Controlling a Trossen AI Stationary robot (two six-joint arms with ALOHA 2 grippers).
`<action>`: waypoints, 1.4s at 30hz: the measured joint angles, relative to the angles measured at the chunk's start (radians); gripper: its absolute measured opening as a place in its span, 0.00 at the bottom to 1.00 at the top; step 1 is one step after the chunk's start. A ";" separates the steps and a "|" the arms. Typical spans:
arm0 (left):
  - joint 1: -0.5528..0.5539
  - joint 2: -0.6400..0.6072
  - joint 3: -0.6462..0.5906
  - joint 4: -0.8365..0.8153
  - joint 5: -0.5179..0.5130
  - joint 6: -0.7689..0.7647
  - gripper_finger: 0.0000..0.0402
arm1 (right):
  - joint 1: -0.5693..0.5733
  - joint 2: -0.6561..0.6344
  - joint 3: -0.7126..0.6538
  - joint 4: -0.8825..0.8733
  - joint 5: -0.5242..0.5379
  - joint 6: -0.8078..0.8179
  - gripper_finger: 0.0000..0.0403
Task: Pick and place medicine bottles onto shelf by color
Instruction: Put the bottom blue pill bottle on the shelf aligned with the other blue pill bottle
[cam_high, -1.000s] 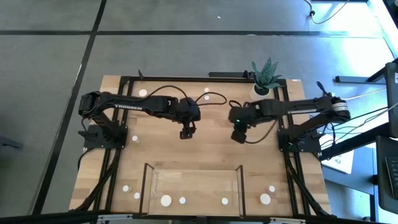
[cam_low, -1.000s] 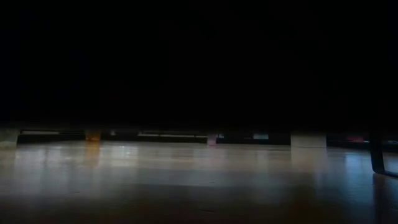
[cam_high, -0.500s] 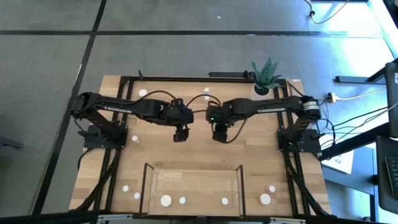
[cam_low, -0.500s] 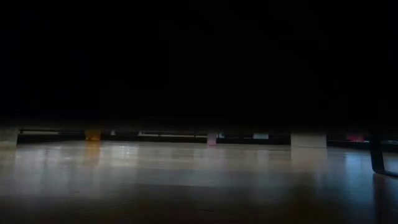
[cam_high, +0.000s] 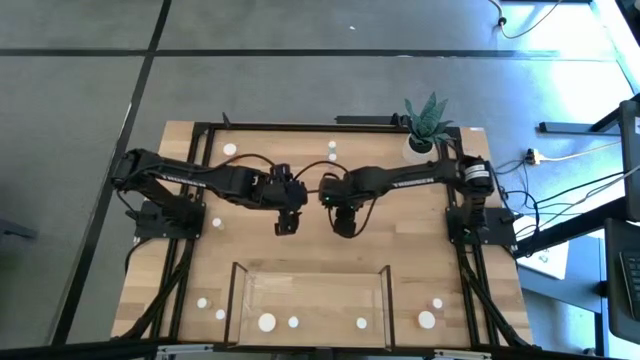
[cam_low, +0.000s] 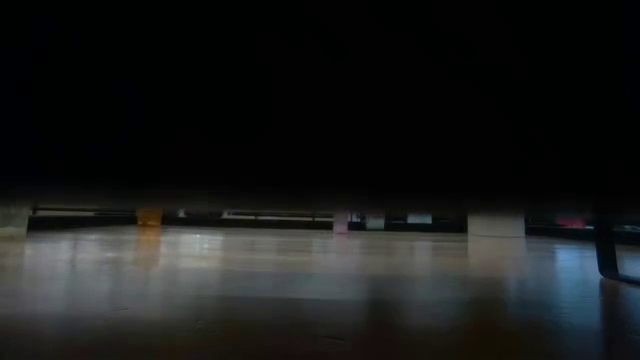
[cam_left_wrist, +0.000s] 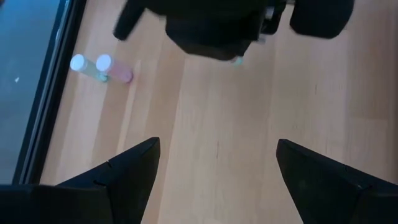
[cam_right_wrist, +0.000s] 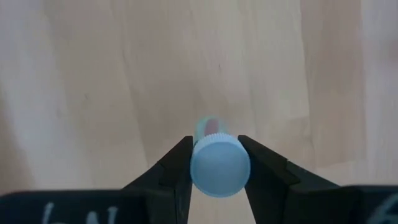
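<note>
My right gripper (cam_high: 343, 228) is over the middle of the table, shut on a small bottle with a white cap (cam_right_wrist: 220, 167) and a greenish, see-through body. My left gripper (cam_high: 285, 226) hangs just to its left, open and empty (cam_left_wrist: 214, 171) above bare wood. The shelf (cam_high: 310, 295), a light-wood board with dark bars on its short sides, stands at the near edge. Other white-capped bottles stand by the far edge (cam_high: 332, 150), at the left (cam_high: 216, 223) and along the near edge (cam_high: 267, 322). Two of them, greenish and pink, show in the left wrist view (cam_left_wrist: 99, 65). My right gripper pinches the bottle at its white cap end (cam_right_wrist: 220, 167) between its two fingers (cam_right_wrist: 175, 169), one on each side of the cap. The fingers come from above, pointing down, and lie along the bottle. The cap faces up at the wrist and the greenish body (cam_right_wrist: 211, 126) points down toward the table.
A white pot with a spiky green plant (cam_high: 427, 125) stands at the far right corner. Black frame bars (cam_high: 190, 270) run along the table's left and right sides. More bottles stand at the near left (cam_high: 203, 301) and near right (cam_high: 427, 320).
Both grippers have gone toward the table's left edge and a little toward its near edge. My right gripper has moved the farther and now hangs close beside my left gripper.
</note>
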 joint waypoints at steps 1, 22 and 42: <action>0.000 0.000 0.000 -0.001 0.000 0.000 0.79 | 0.000 0.010 0.000 0.000 0.001 -0.002 0.30; 0.001 0.000 0.000 -0.017 0.000 0.000 0.79 | 0.000 0.046 -0.001 0.091 -0.049 0.000 0.30; 0.002 0.000 0.000 -0.017 -0.025 0.001 0.79 | -0.002 0.047 -0.001 0.105 -0.051 0.002 0.40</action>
